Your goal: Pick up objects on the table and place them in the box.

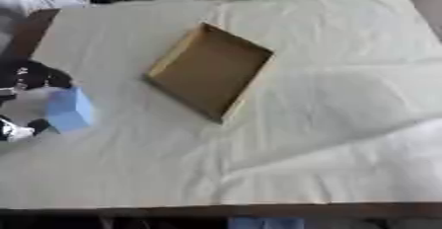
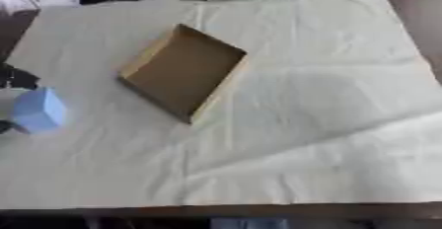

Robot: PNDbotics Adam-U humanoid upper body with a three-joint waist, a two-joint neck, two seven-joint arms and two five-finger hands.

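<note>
— Where's the block?

— The blue block sits at the sheet's left edge, at the tips of the left hand's open dark fingers.

— And the box?

— To its right and a little farther off, empty, long axis running diagonally. No right hand in sight.

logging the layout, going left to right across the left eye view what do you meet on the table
left hand at the left edge → light blue block against its fingers → open brown box, empty → bare white cloth out to the right edge
</note>
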